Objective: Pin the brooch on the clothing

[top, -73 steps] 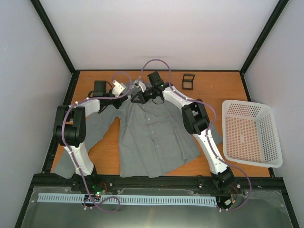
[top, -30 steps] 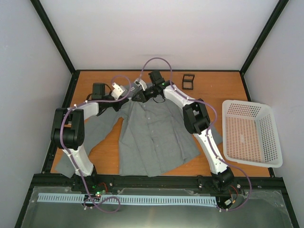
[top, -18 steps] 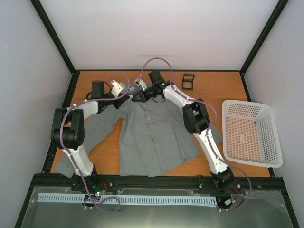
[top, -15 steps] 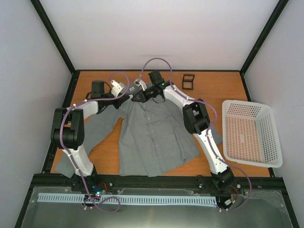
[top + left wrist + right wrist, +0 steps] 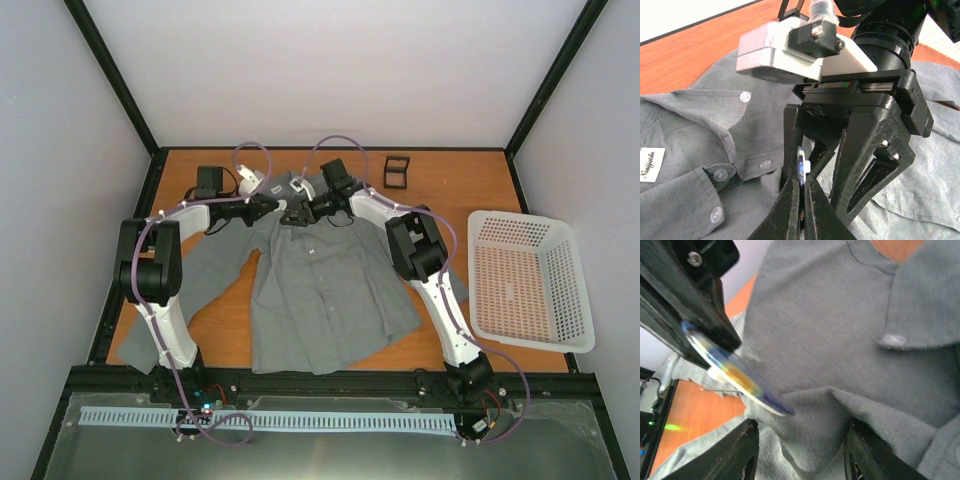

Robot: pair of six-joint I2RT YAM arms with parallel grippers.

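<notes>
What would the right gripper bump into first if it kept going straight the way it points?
Most likely the grey shirt: a raised fold of it lies between the fingers of the open right gripper. The brooch, pinched by the left gripper, sits off to one side, though depth is hard to judge.

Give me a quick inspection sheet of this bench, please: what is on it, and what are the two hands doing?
Surface: orange-brown wooden table.
Job's things: grey shirt spread flat, collar at the far side; round badge held just over the fabric near the collar.
Clutter: small black holder at the far edge; white basket on the right.
Hands: left hand shut on the badge; right hand open, facing it.
Cables: purple cables loop near the hands.
Surroundings: pale walls, black frame.
</notes>
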